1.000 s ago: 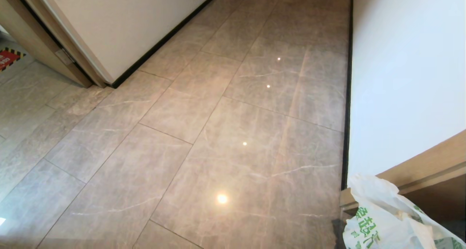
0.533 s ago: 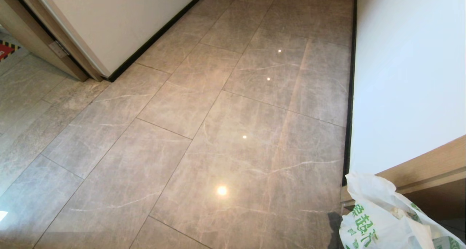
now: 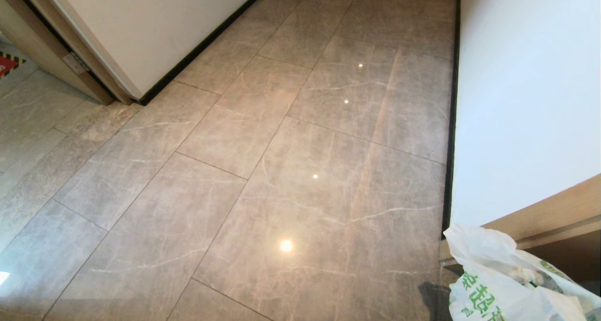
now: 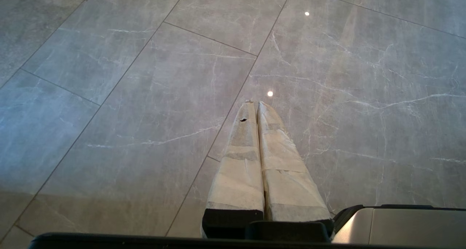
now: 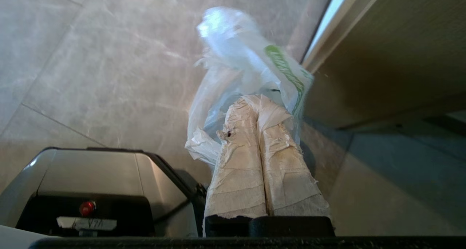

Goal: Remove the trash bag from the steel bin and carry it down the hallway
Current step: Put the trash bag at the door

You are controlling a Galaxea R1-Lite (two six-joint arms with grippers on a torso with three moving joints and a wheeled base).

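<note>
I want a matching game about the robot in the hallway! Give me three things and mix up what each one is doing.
Things:
1. trash bag
2. left gripper
3. skirting

States:
A. shut, holding nothing, above the floor tiles
B. thin black strip along the foot of the white wall
C. white plastic with green print, pinched in the right gripper

Pairs: 1-C, 2-A, 3-B

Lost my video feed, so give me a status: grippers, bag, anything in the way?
Right gripper shut on the trash bag, bag at lower right. Left gripper shut, empty, over the floor. Steel bin not in view.
</note>
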